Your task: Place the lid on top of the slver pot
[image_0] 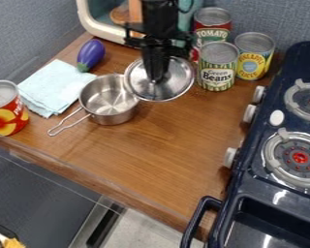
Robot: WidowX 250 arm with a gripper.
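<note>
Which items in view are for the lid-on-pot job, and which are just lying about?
Job:
- lid
- silver pot
- gripper

Lying about:
- toy eggplant
- light-blue cloth
- left can
- three cans at back
- stove

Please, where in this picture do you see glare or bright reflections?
Camera view: pale reflections on the metal lid; bright patches inside the silver pot; white glints on the dark blue stove, near its front edge.
</note>
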